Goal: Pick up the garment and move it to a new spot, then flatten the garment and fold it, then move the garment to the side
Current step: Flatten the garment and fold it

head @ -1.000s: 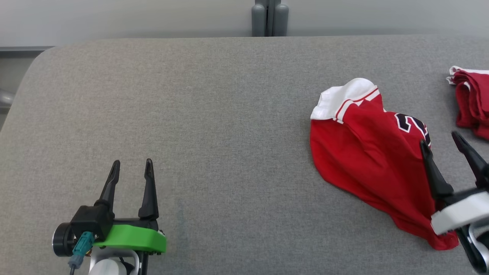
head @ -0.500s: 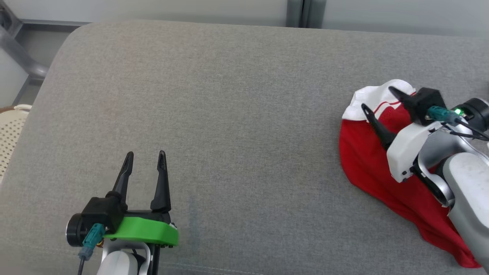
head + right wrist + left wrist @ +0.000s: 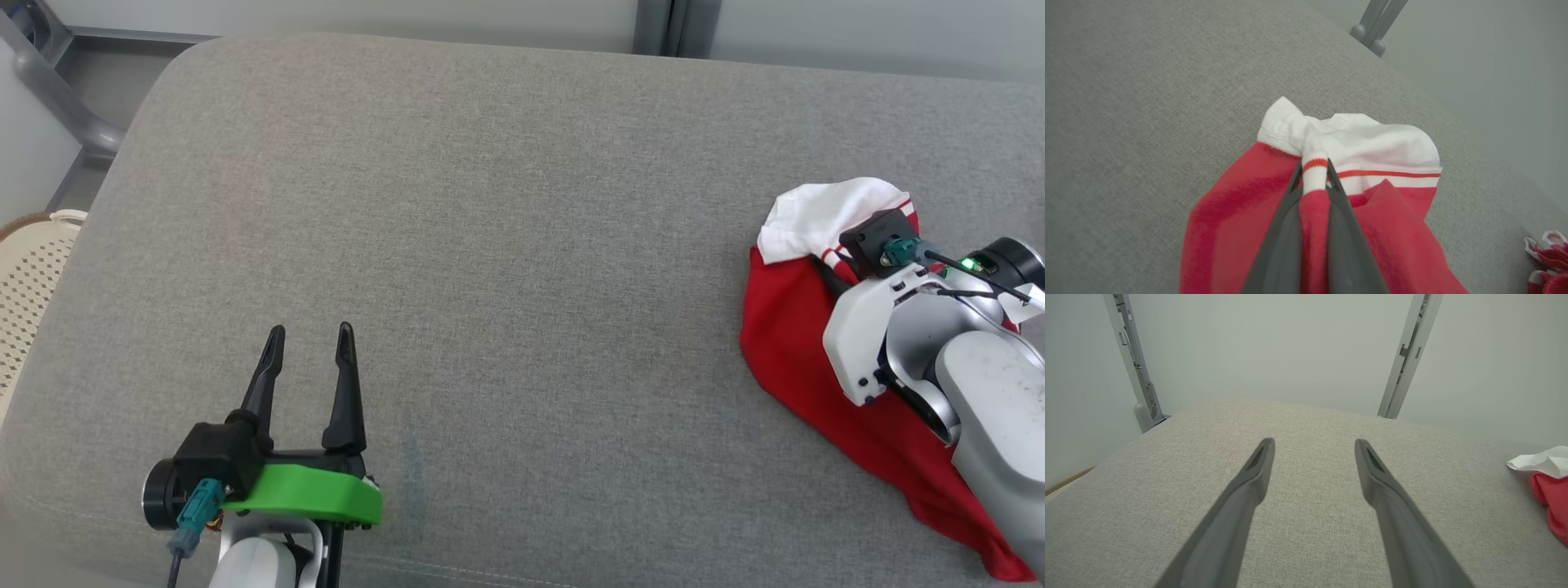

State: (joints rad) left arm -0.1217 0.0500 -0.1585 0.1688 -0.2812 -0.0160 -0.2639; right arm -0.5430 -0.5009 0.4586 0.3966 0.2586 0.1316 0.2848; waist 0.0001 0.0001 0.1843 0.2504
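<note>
R gripper (image 3: 1314, 181) is pinching garment (image 3: 1241, 228) at its red/white trim.
It's lying crumpled on table's (image 3: 490, 245) right side; cloth's looking soft, light, floppy, so bunched fold by the white band seems a fair hold. L gripper (image 3: 310, 351) is idling, jaws apart.

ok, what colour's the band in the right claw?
The band: white, one red stripe; garment red. Best in right wrist view.

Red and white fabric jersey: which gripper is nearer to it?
Right. The right gripper is shut on the red and white fabric jersey; the left gripper stands open, far to its left.
</note>
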